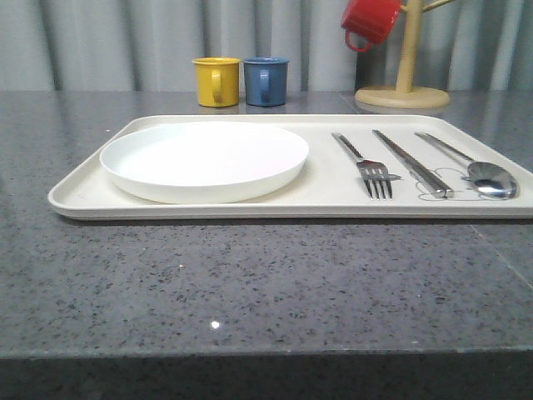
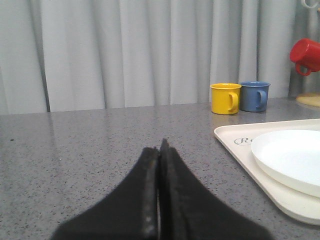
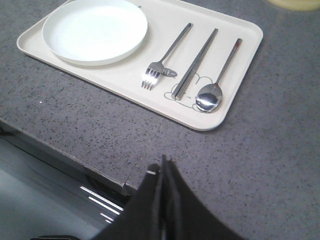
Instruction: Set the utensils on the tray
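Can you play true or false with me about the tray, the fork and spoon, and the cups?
1. The fork lies on the tray. True.
2. The white plate sits on the bare table. False: it rests on the tray, on its left part in the front view.
3. The knife-like piece lies between the fork and the spoon. True.
4. The yellow mug stands on the tray. False: it stands on the table behind the tray, beside the blue mug.
5. The right gripper holds the spoon. False: its fingers are shut on nothing, off the tray.
6. The left gripper is shut and empty. True.
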